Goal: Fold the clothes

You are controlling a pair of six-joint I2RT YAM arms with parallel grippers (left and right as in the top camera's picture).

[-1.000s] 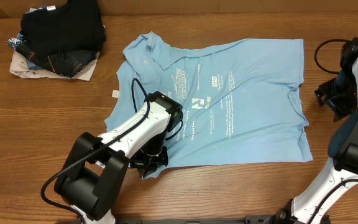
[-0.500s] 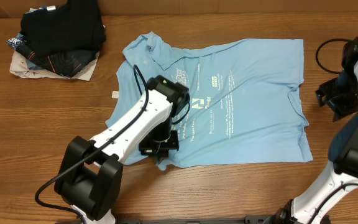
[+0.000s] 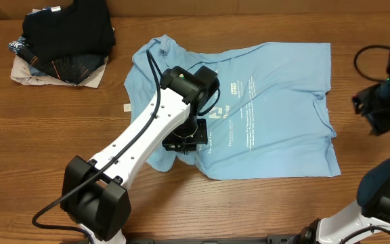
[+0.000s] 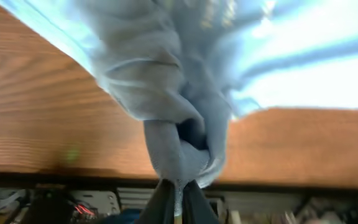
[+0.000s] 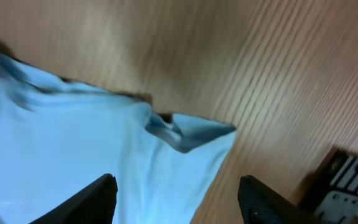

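Observation:
The light sky-blue T-shirt lies spread on the wooden table, small white print facing up. My left gripper is over the shirt's lower left part, shut on a bunch of its fabric and holding it lifted toward the middle. In the left wrist view the dark fingers pinch a twisted rope of blue cloth above the table. My right gripper is off the shirt's right edge, open and empty. In the right wrist view its jaws stand wide apart over a shirt corner.
A pile of black and dark folded garments sits at the back left. A small white tag lies left of the shirt. A black cable loops at the right edge. Bare wood lies left of the shirt.
My left gripper has moved up and to the right, dragging the shirt's lower left edge over the shirt body. My right gripper has risen.

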